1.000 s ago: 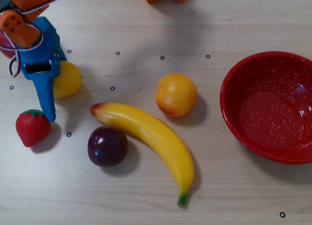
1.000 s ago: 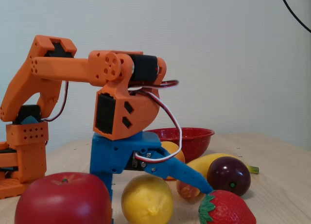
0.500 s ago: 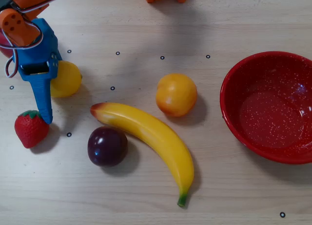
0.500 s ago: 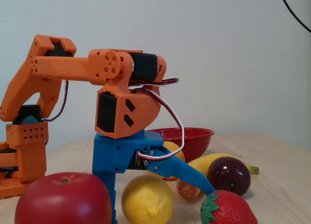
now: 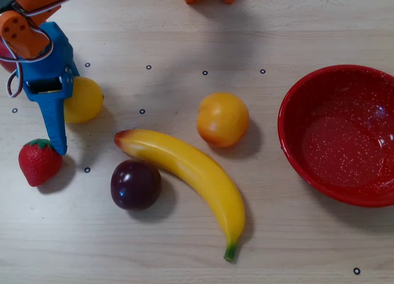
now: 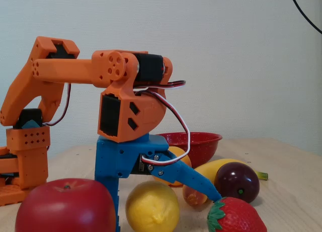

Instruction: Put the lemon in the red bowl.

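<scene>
pale wood-grain tabletop (image 5: pixel 184 37) with small ring marks, white wall (image 6: pixel 226 51) behind; claw (image 5: pixel 55 121) spread wide over lemon (image 5: pixel 83 100); bowl (image 5: pixel 341 133) well apart.

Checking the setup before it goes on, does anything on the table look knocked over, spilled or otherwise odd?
Nothing stands out. The red bowl sits upright and empty, and the lemon, banana and other toy fruit lie whole on the table. The gripper is down beside the lemon.

Overhead looks straight down; fixed view sits low, table-level.
</scene>
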Tool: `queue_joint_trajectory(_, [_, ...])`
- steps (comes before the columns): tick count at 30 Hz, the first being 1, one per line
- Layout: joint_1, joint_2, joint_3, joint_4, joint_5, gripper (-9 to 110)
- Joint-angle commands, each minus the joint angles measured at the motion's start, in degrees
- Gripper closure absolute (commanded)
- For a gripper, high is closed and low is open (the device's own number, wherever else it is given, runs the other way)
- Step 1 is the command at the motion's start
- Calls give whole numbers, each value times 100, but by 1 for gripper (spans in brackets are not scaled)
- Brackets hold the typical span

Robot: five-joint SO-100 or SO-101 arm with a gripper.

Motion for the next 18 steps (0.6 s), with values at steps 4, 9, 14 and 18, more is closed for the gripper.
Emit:
queue_joint_trajectory(4, [0,360,-369,167,123,40])
queue_joint_trajectory(9, [9,360,-352,202,123,43])
queue_joint_trajectory(14, [18,360,-352,255,105,43])
queue_joint_trajectory(18, [26,360,-352,281,114,44])
